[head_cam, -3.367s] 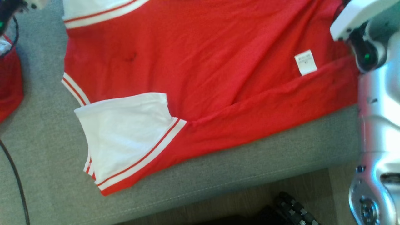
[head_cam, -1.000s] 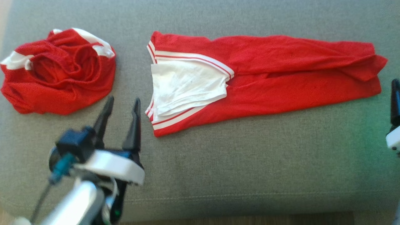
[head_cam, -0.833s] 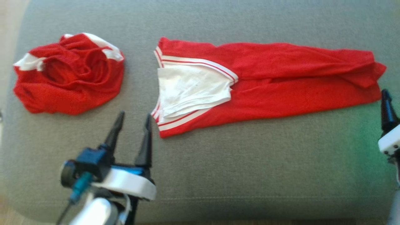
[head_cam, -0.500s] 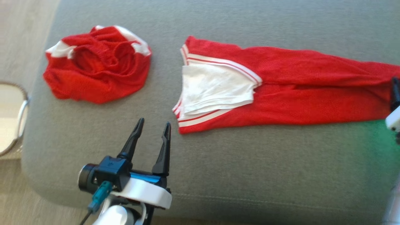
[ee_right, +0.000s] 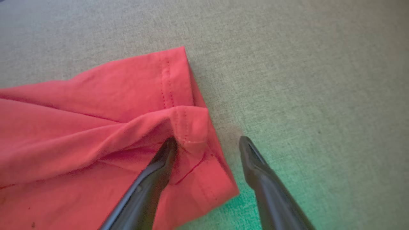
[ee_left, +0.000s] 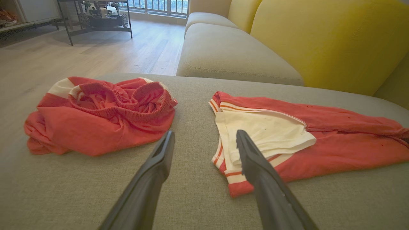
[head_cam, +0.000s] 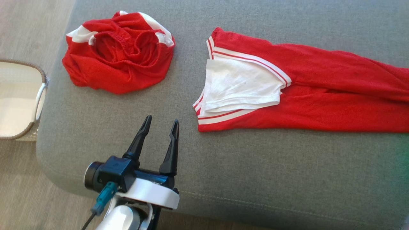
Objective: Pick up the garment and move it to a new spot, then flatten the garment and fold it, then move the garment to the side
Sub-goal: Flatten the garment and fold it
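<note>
The garment [head_cam: 319, 102] is a red shirt with white, red-striped sleeves, lying folded into a long band across the grey sofa cushion [head_cam: 255, 175]; its right end runs off the head view. My left gripper [head_cam: 161, 123] hovers open and empty over bare cushion, just left of the white sleeve [head_cam: 239, 86]. From the left wrist, that gripper [ee_left: 204, 137] points between the garment [ee_left: 335, 150] and a crumpled red piece. My right gripper [ee_right: 207, 142] stands open at the garment's hem corner [ee_right: 179, 86], one finger [ee_right: 159, 166] over the red cloth, the other over the cushion.
A second red and white garment [head_cam: 118, 52] lies bunched up at the cushion's far left, also seen as the crumpled piece [ee_left: 102, 115]. A pale basket [head_cam: 40, 99] stands on the wood floor left of the cushion. Yellow sofa backs [ee_left: 319, 41] rise behind.
The head camera has pulled back and swung left, so both garments sit further right in the picture and the right gripper has left it. Both grippers have opened.
</note>
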You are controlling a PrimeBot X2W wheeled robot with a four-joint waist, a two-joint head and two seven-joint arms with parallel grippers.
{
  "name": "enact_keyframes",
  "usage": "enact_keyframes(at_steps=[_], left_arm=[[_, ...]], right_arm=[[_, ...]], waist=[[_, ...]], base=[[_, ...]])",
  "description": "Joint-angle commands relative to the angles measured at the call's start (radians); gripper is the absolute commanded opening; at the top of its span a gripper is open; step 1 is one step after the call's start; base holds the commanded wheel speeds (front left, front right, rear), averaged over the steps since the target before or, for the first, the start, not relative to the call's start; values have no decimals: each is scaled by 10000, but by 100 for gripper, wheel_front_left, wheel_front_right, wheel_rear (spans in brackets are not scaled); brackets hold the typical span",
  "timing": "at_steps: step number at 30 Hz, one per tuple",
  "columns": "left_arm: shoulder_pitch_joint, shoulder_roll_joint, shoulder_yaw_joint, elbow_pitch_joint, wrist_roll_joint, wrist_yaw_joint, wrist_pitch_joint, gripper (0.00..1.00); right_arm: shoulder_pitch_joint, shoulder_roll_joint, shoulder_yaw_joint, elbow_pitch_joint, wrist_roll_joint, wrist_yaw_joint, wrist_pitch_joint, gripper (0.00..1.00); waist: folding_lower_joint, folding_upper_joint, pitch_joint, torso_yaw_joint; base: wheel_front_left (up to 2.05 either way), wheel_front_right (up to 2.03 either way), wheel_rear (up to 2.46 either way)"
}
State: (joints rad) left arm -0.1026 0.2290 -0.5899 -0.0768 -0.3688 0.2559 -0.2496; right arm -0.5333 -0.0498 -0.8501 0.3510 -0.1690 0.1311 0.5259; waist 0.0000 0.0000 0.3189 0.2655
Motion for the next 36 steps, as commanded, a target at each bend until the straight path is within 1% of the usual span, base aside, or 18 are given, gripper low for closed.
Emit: enact_keyframes(at_steps=[1, 7, 8, 9, 10, 11, 12, 17, 21, 27, 29, 33, 36], left_arm=[[-66, -12, 463, -288, 135, -88, -122, 100], [-130, -135, 673, -276, 315, -322, -122, 100], [-133, -158, 705, -257, 332, -374, -122, 100], [-137, -177, 739, -238, 354, -421, -122, 100], [-145, -197, 781, -232, 376, -457, -122, 100], [-151, -220, 827, -222, 395, -493, -122, 100], [-154, -237, 873, -210, 416, -525, -122, 100], [-107, -205, 1099, -164, 589, -640, -122, 100], [54, -157, 1261, -194, 675, -688, -122, 100], [124, -45, 1307, -304, 871, -783, -122, 100], [104, 17, 1289, -342, 933, -806, -122, 100], [-1, 124, 1314, -392, 970, -824, -117, 100], [-103, 168, 1337, -394, 963, -835, -96, 100]], right_arm=[[-450, -65, 109, -194, -97, -4, 184, 100], [-884, -55, -416, 326, -36, -4, 304, 100], [-958, -51, -484, 420, -24, -4, 335, 95], [-1034, -47, -527, 504, 4, -4, 354, 58], [-1102, -43, -532, 563, 27, -4, 355, 10], [-1138, -37, -492, 610, 39, -4, 354, 10], [-1159, -32, -434, 659, 81, -4, 379, 0], [-1287, -15, -35, 691, 629, -4, 200, 0], [-1222, -10, 694, 269, 871, -4, -69, 0], [-1060, -21, 1796, -1009, 1443, -4, 211, 0], [-1024, -186, 2061, -1491, 1542, -4, 404, 0], [-1090, -545, 2317, -2323, 1795, -4, 857, 0], [-1219, -755, 2591, -2961, 1946, -4, 980, 0]], waist=[[0, 0, 95, 9], [0, 0, 336, -46], [0, 0, 364, -62], [0, 0, 392, -85], [0, 0, 429, -112], [0, 0, 443, -141], [0, 0, 450, -174], [0, 0, 356, -540], [0, 0, 201, -1081], [0, 0, 158, -1985], [0, 0, 222, -2242], [0, 0, 376, -2566], [0, 0, 434, -2687]], base=[[0, 0, 0], [0, 0, 0], [0, 0, 0], [0, 0, 0], [0, 0, 0], [0, 0, 0], [0, 0, 0], [0, 0, 0], [0, 0, 0], [0, 0, 0], [0, 0, 0], [0, 0, 0], [0, 0, 0]])
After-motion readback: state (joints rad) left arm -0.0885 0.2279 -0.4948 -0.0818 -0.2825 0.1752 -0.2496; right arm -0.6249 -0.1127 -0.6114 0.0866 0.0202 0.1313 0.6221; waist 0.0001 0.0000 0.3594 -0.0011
